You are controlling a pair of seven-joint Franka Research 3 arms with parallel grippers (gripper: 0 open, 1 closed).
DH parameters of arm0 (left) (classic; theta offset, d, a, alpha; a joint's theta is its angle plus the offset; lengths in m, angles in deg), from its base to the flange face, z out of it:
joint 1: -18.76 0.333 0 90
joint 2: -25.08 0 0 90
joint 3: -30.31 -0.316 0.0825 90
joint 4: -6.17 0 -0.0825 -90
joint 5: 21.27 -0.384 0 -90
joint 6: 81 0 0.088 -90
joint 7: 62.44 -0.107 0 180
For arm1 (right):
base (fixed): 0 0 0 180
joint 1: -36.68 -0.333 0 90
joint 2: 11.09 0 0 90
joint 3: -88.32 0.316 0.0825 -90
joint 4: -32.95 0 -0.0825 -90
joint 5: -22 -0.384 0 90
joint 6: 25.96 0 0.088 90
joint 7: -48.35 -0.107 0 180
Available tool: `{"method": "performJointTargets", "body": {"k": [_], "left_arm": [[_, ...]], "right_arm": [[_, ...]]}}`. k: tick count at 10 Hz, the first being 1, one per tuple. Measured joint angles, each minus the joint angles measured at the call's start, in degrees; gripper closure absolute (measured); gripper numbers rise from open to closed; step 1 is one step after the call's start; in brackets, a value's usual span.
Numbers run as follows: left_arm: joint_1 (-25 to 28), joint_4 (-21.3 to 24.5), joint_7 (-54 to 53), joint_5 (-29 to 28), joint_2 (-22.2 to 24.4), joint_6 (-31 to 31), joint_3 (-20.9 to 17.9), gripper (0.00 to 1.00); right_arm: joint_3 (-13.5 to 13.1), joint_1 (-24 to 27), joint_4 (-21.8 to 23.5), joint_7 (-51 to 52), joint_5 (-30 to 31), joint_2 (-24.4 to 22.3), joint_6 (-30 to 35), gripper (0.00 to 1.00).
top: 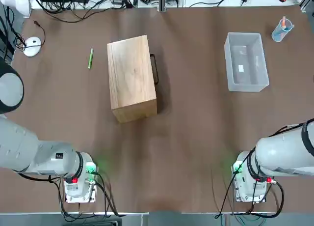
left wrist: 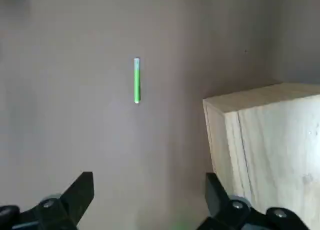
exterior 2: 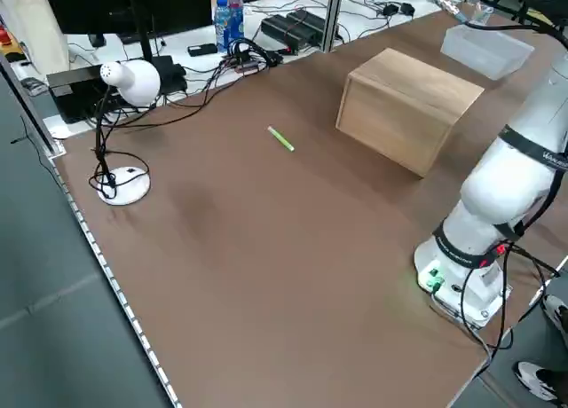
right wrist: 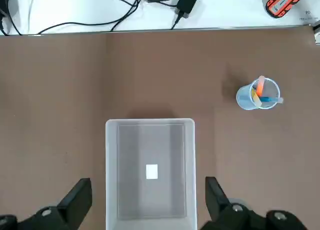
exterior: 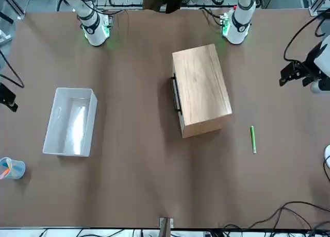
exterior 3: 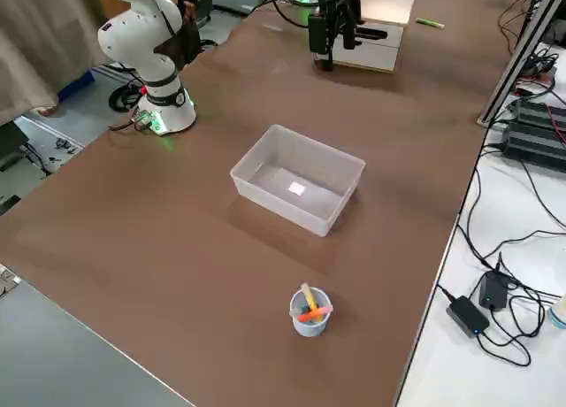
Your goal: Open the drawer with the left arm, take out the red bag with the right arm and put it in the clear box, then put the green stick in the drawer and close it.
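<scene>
One drawer (exterior: 176, 95) to open: bring your left gripper (left wrist: 150, 197) – fingers apart – round to the handle (top: 154, 69), pull straight. Right gripper (right wrist: 149, 200), also apart, waits over the box (right wrist: 151, 145).

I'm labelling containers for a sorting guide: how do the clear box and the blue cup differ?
The clear box is rectangular; the blue cup is round. The box is much larger than the cup. The box is empty, while the cup holds sticks. Both stand upright, open-topped.
</scene>
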Motion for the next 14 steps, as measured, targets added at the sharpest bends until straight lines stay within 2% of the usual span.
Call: {"method": "performJointTargets", "body": {"k": [2,3,6,9,11,14], "left_arm": [[-0.31,0.03,0.55,0.09,-0.24,-0.04,1.98,0.01],[-0.39,0.06,2.54,0.12,-0.69,-0.05,4.68,0.01],[-0.98,0.14,15.29,0.13,-3.55,0.44,15.25,0.01],[-1.8,0.14,30.58,0.04,-7.53,4.36,25.48,0.01],[-5.75,0.16,39.43,-0.39,-10.37,9.0,28.03,0.01],[-16.78,-0.1,52.56,-7.59,-17.03,13.52,28.17,0.01]], "right_arm": [[-0.02,0.0,0.0,0.0,0.0,0.02,0.0,0.0],[-0.01,0.0,0.01,0.0,0.0,0.05,0.0,0.0],[0.07,-0.05,0.02,0.0,0.0,0.25,0.0,0.0],[0.06,-0.07,0.01,0.0,0.0,0.34,0.0,0.0],[0.0,-0.05,-0.01,0.0,0.0,0.36,-0.01,0.0],[0.03,-0.08,-0.07,0.0,0.0,0.37,-0.02,0.0]]}}
